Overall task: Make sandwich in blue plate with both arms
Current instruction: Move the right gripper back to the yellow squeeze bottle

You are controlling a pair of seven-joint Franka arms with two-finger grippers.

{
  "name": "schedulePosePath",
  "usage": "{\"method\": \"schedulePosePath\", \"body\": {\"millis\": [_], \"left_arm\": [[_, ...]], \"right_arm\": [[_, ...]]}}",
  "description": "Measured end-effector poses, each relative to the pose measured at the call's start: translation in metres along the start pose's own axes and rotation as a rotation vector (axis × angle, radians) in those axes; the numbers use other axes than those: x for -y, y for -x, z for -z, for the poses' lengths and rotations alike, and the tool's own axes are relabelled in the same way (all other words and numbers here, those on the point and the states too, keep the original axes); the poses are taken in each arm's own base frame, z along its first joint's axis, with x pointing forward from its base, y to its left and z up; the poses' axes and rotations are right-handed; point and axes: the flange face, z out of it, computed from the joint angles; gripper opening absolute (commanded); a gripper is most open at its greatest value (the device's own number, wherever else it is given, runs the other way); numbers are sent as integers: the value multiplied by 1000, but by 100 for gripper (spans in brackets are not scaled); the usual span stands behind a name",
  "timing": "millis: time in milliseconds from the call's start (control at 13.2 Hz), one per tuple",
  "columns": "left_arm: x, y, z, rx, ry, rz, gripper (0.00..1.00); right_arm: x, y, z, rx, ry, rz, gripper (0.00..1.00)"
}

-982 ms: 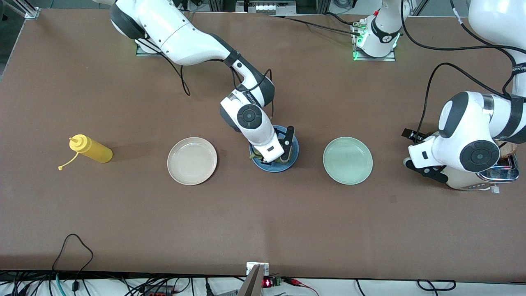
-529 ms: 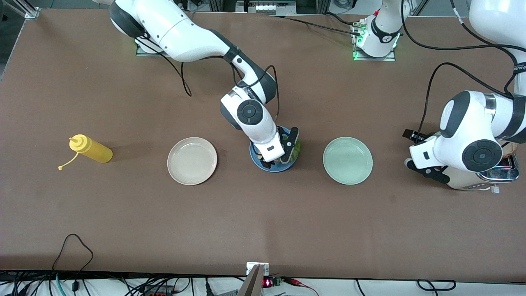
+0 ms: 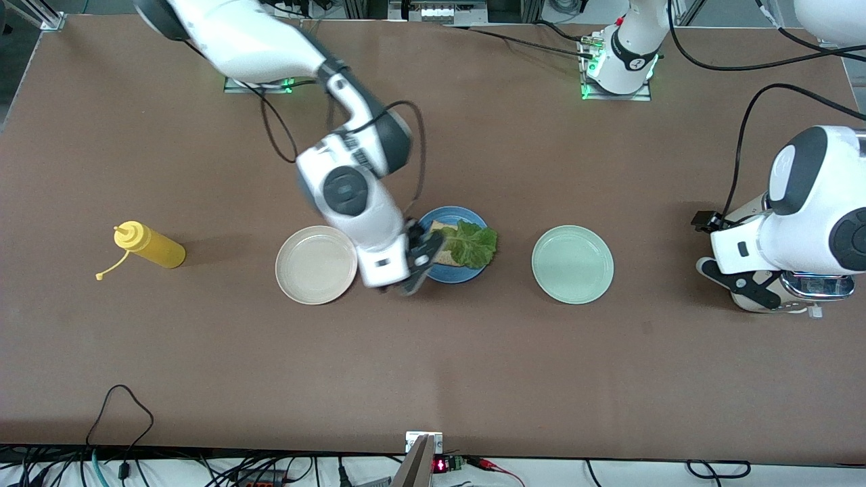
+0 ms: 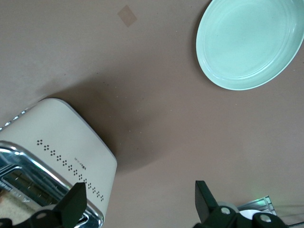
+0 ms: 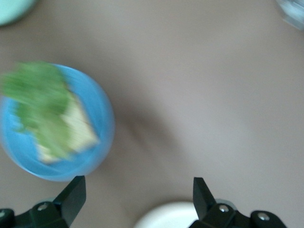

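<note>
On the blue plate (image 3: 449,274) lay one bread slice (image 3: 443,251) under a lettuce leaf (image 3: 473,245), awaiting its top slice. The right gripper (image 3: 414,267), jaws open and empty, hung over the plate's edge. The left gripper (image 3: 741,284), jaws open, hovered by the toaster (image 4: 52,142), likely for bread.

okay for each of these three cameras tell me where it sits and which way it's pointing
Front view: high across the table, facing both arms' bases; shows both arms, blue plate, toaster.
Left wrist view: on the left arm, looking down at toaster and green plate; open left gripper.
Right wrist view: on the right arm, looking down; open right gripper.
Shared: blue plate with lettuce.
</note>
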Motion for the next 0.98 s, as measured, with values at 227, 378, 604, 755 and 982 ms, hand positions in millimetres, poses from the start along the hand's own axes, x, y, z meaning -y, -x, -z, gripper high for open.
{"method": "schedulePosePath", "body": {"millis": [227,378,604,755,982], "left_arm": [[6,7,26,-39,-14,44,100],[9,12,43,-71,-21,141,100],[7,15,55,-99,0,303,100],[5,15,56,-110,35,347,100],[11,19,56,-113,48,367,100]], "right_arm": [[-153,93,29,32,14,-232,100],[-211,150,39,68,-1,-342,100],[-238,209,80,127,-22,-448,100],[-246,255,124,150,-32,-426,100],[-276,344,170,71,-93,-300,100]]}}
